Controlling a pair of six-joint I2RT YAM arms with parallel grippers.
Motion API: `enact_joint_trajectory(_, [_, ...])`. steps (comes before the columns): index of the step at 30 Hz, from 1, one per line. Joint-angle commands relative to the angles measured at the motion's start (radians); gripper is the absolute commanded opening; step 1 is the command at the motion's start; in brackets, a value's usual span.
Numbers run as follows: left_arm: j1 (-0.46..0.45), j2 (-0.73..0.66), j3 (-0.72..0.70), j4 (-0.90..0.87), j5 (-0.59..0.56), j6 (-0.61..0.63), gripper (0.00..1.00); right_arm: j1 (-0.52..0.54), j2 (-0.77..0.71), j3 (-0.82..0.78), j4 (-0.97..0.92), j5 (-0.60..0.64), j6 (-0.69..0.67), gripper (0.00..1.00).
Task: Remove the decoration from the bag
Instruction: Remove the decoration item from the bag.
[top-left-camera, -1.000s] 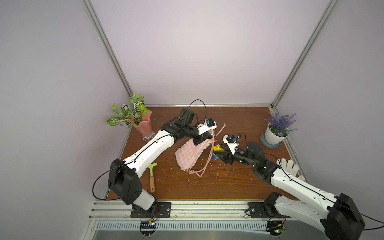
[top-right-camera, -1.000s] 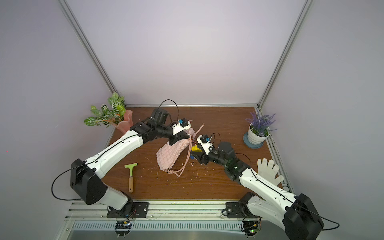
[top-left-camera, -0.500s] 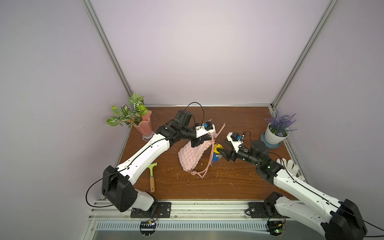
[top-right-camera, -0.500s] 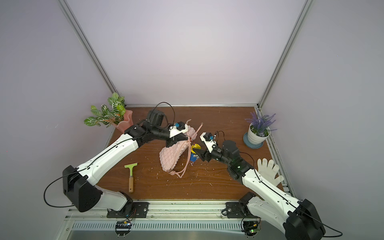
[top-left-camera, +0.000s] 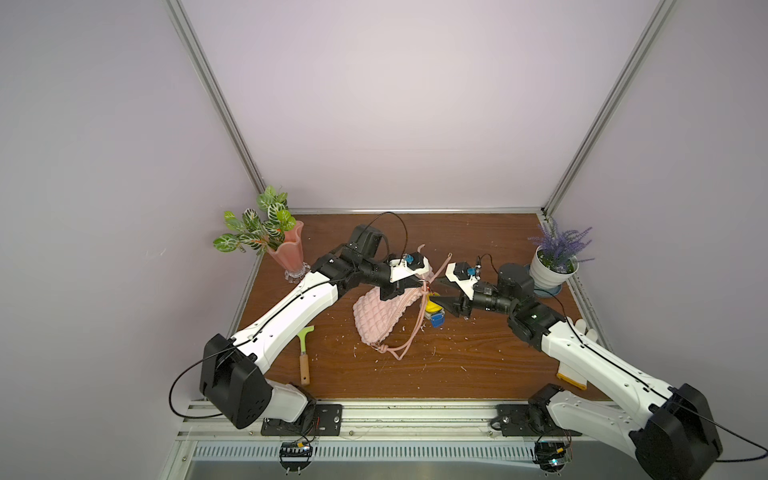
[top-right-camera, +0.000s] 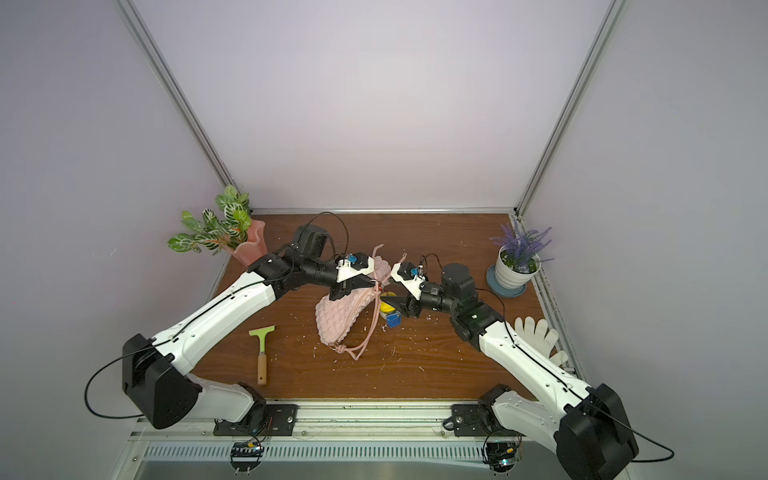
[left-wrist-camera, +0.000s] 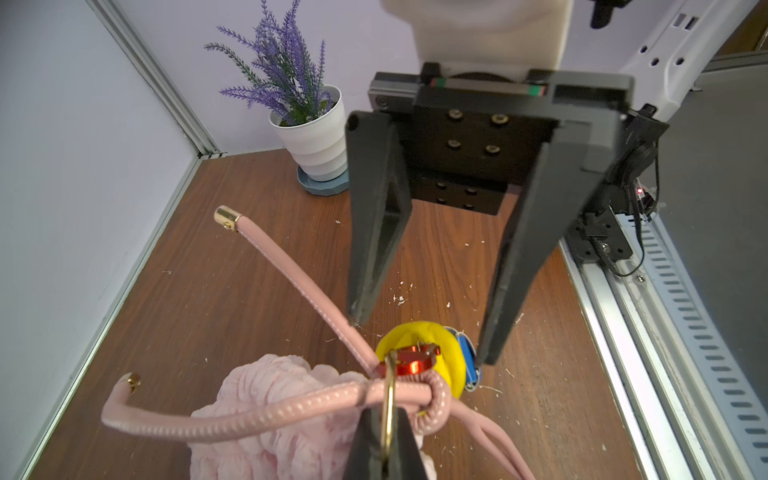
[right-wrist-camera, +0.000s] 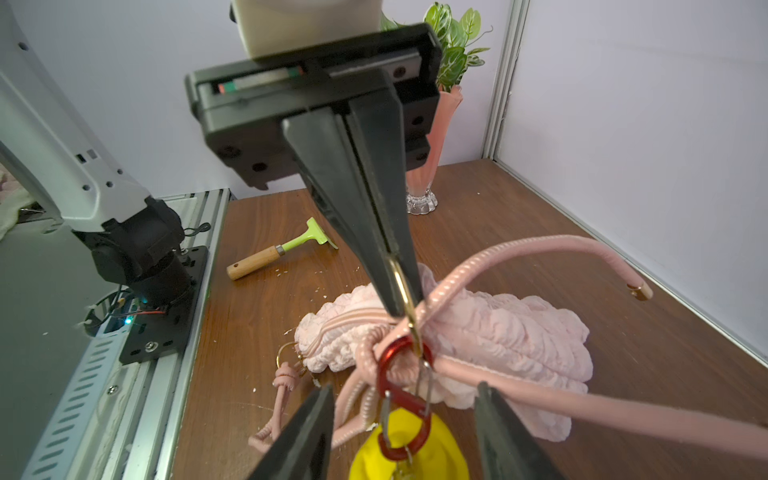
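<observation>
Two grippers meet at the raised end of the bag (top-left-camera: 378, 318): left gripper (top-left-camera: 417, 285) is pinched tight on the gold ring (right-wrist-camera: 401, 282), while right gripper (top-left-camera: 443, 303) stands about half open, jaws straddling the decoration (top-left-camera: 434, 311) and gripping nothing. Decoration hangs by its red clip (right-wrist-camera: 400, 388) where ring and strap (right-wrist-camera: 519, 249) meet, at roughly 3 o'clock from the bag in both top views. Step in hand looks like the grab. Next move: close on the clip and work its gate off, with the left holding firm.

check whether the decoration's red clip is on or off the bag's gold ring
On: the red clip loops through the gold ring, and the yellow-capped decoration hangs from it.
</observation>
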Motion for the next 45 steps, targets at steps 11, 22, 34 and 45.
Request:
enact_joint_trajectory(11, [-0.007, -0.006, 0.018, 0.011, 0.052, 0.053, 0.00, -0.020, 0.069, 0.019, 0.042, -0.179, -0.009, 0.46])
enact_joint_trajectory(22, [-0.008, 0.012, 0.033, 0.011, 0.051, 0.051, 0.00, -0.017, 0.081, 0.032, 0.048, -0.178, -0.013, 0.40])
enact_joint_trajectory(34, [-0.008, 0.026, 0.046, 0.010, 0.034, 0.048, 0.00, -0.018, 0.095, 0.048, 0.003, -0.178, -0.046, 0.26])
enact_joint_trajectory(45, [-0.009, 0.037, 0.055, 0.011, 0.014, 0.042, 0.00, -0.012, 0.099, 0.056, -0.017, -0.154, -0.062, 0.19])
